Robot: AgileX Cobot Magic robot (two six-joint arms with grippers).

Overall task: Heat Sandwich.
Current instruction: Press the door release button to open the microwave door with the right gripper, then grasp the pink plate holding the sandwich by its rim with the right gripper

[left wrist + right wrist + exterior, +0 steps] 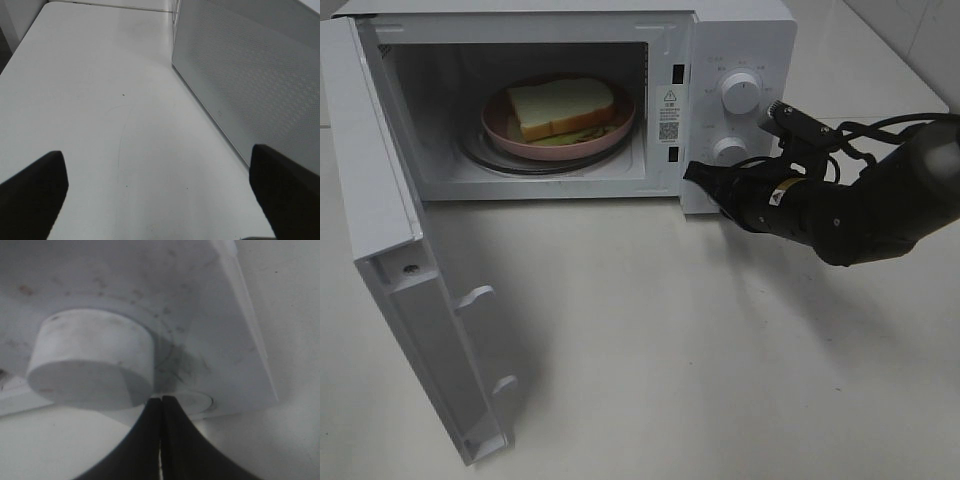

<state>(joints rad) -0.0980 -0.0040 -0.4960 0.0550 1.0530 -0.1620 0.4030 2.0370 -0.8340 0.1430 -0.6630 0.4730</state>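
The sandwich (560, 108) sat on its pink plate (498, 126) inside the open microwave (740, 40); my right gripper (695, 172), pinched together, was just beside the lower knob (730, 150); my left gripper (157, 200) gaped apart.

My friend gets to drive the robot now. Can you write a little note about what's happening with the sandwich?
Left gripper: open, empty, over the table, beside what looks like the microwave door.
Right gripper: shut, empty, tip close under the lower knob.
Sandwich: on the pink plate inside the microwave.
Done: sandwich is in.
Left: close the wide-open door, then probably set the knobs to heat.
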